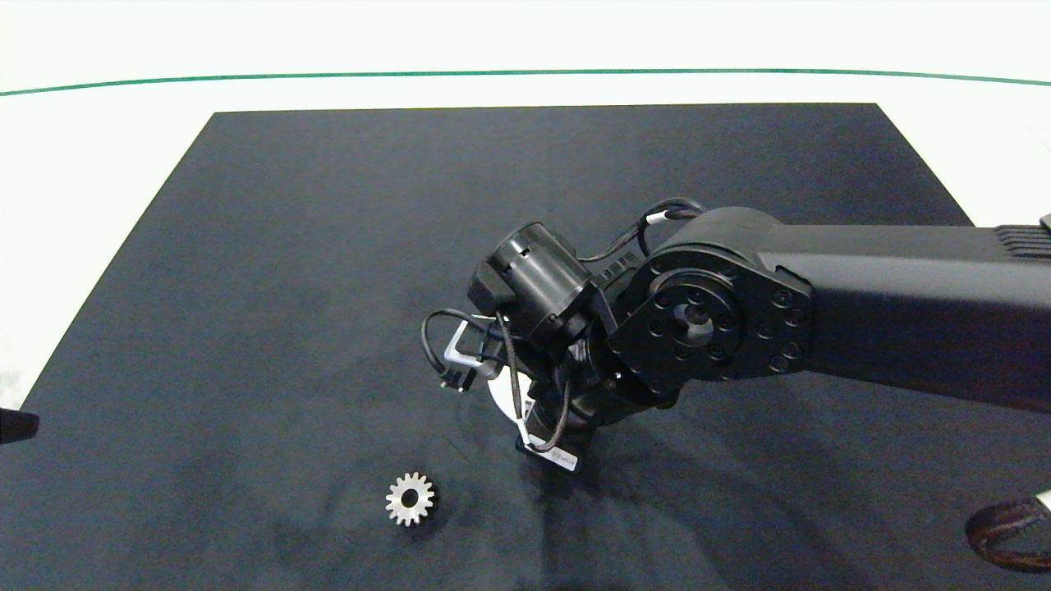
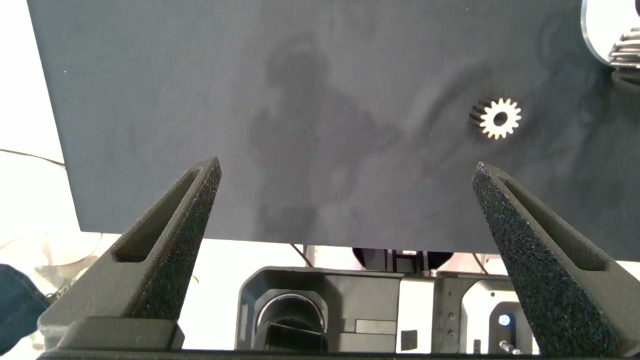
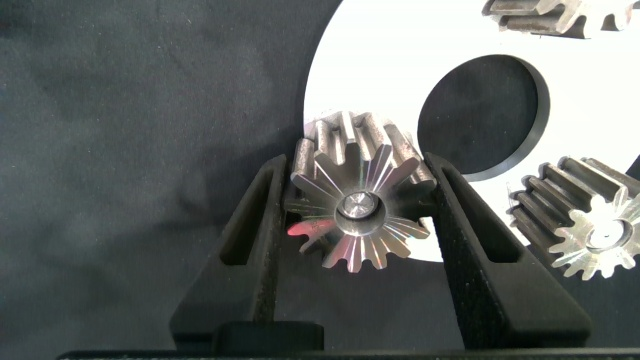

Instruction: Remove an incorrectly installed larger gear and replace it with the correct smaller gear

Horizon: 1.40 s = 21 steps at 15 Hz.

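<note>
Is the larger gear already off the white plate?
No. In the right wrist view the larger gear sits on its pin at the white plate's edge, the right gripper closed around it.

The larger gear [image 3: 358, 205] sits on the disc [image 3: 370, 70]; the smaller gear [image 1: 410, 498] lies apart on the mat [image 1: 246, 287].

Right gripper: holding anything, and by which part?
Right gripper clamps the silver star-toothed larger gear by opposite sides of its toothed rim, on the white disc plate. Left gripper is open, empty.
</note>
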{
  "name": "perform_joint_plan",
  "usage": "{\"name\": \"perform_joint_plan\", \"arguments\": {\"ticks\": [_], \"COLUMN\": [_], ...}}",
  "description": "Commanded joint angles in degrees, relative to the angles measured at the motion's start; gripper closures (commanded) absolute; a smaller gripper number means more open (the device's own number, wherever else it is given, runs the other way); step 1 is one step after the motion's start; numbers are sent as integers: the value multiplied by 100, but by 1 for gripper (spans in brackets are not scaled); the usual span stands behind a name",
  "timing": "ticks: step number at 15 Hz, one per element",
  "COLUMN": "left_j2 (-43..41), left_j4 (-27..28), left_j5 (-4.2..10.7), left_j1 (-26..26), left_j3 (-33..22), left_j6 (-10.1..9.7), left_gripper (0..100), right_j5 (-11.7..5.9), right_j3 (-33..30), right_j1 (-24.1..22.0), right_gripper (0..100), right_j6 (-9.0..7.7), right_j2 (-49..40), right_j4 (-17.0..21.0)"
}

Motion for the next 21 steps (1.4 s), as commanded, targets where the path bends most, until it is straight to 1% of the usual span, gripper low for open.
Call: {"name": "perform_joint_plan", "arguments": {"ticks": [1, 7, 14, 17, 19, 20, 21], "left_j2": [0, 0, 0, 0, 0, 0, 0], "left_j4": [38, 38, 38, 38, 38, 38, 38], "left_j5": [5, 5, 5, 5, 5, 5, 5], "left_j1": [-4, -22, -22, -13, -13, -13, -13], "left_j3": [8, 25, 17, 17, 17, 17, 8], "left_j6": [-8, -8, -8, -8, -8, -8, -8], "left_gripper": [0, 0, 0, 0, 0, 0, 0], "right_j5": [-12, -3, 6, 50, 23, 23, 6], "right_j3": [47, 117, 73, 100, 170, 231, 346], "right_j1": [-3, 14, 49, 76, 146, 155, 172], "right_gripper": [57, 69, 82, 88, 93, 94, 96], "right_j6": [-10, 34, 43, 52, 52, 87, 245], "right_j2": [-18, -80, -211, -457, -739, -871, -1038], "right_j4": [24, 24, -3, -20, -3, -3, 15]}}
